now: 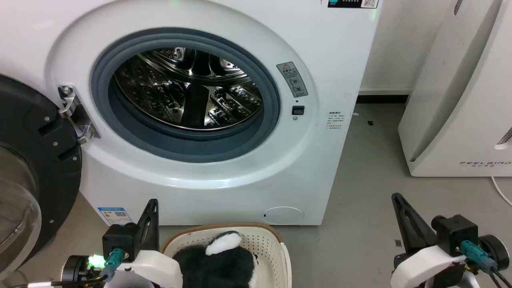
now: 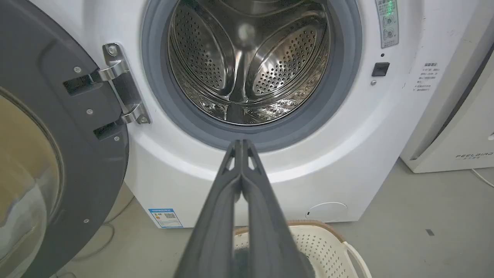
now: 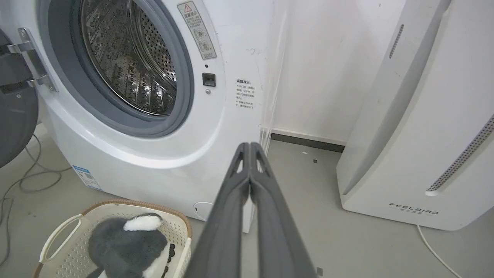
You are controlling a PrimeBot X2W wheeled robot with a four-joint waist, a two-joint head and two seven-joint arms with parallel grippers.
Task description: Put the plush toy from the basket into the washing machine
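The fluffy black-and-white plush toy [image 1: 218, 262] lies in the cream basket [image 1: 269, 245] on the floor before the washing machine [image 1: 224, 168]; the right wrist view shows the plush toy [image 3: 127, 243] in the basket [image 3: 58, 235] at lower left. The machine's dark door [image 1: 28, 160] hangs swung open at the left, baring the steel drum [image 1: 188, 86]. My left gripper [image 1: 153, 205] is shut and empty, just left of the basket, fingers pressed together [image 2: 241, 143]. My right gripper [image 1: 396, 198] is shut and empty too, off to the right over bare floor, its fingers closed [image 3: 249, 146].
A white slanted FEELBIRD appliance [image 1: 460, 100] stands at the right with a white cord [image 1: 502, 194] trailing on the floor. Grey cables [image 3: 34, 177] lie on the floor left of the machine. Grey floor [image 1: 372, 168] runs between machine and appliance.
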